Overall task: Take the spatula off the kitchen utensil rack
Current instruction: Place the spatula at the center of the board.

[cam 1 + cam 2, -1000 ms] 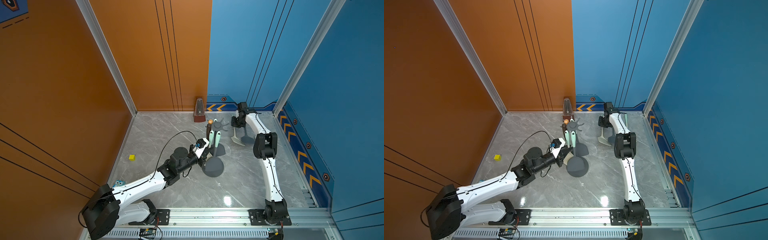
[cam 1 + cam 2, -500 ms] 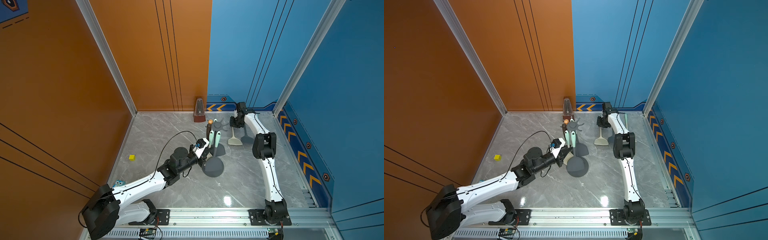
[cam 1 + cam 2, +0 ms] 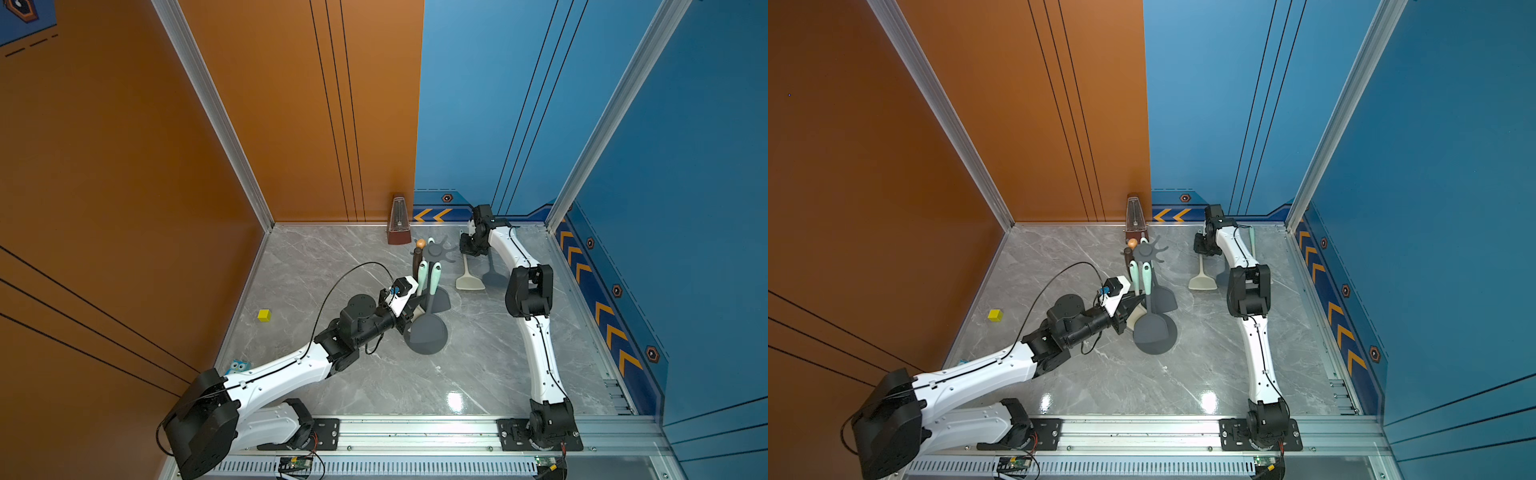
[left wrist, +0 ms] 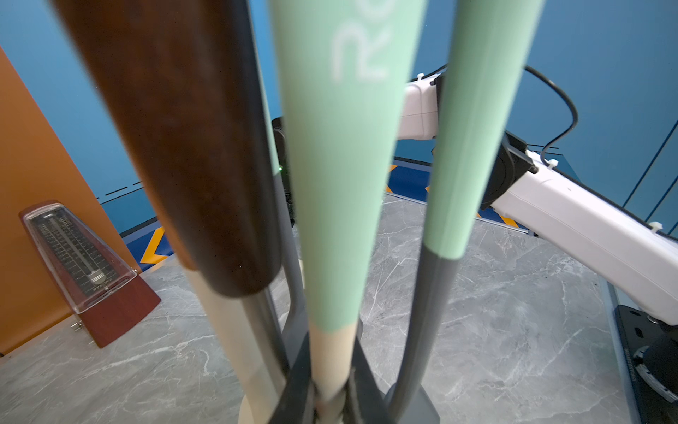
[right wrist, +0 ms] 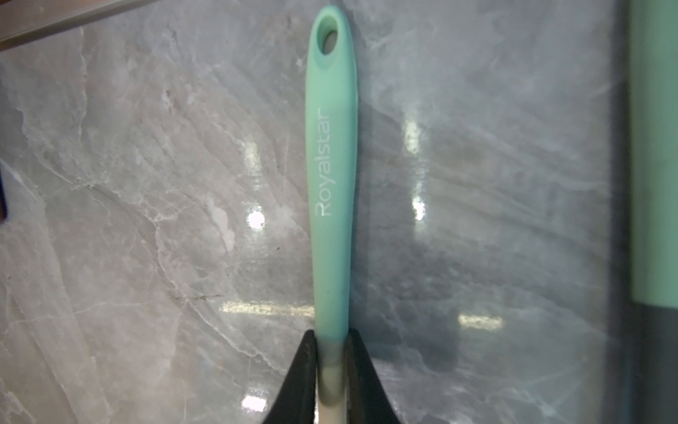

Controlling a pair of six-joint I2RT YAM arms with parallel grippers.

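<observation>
- The right end effector (image 5: 332,341) is closed narrow on the spatula (image 3: 470,282). Its jaws press either side of the cream neck, just below the mint-green handle.
- The spatula is off the rack (image 3: 436,250) and well apart from it, out on the robot's right side near the back wall. In both top views its cream blade shows clearly, while the handle is mostly hidden under the end effector.
- Whether the blade touches the surface (image 3: 478,365) or hangs just above it cannot be told.
- The left end effector (image 4: 332,367) is closed tight among the tools hanging on the rack. It grips the cream neck of a mint-handled tool (image 4: 341,183), which reads as a steadying hold.
- The rack stands upright on its round base, with wood-handled and mint-handled tools on its hooks.
- Step in hand, as I judge it: the unhooking is done, and what remains is to let go of the spatula.
- The next move calls for letting go, provided blade and handle lie flat on the table. The jaws should open and back straight off, so the handle is not dragged along.
- A dark shape (image 3: 492,272) lies just beside the blade. I cannot tell whether it is a shadow or another tool, so the release should keep clear of it.
- The left hold should release gently, or the loaded rack may rock.
</observation>
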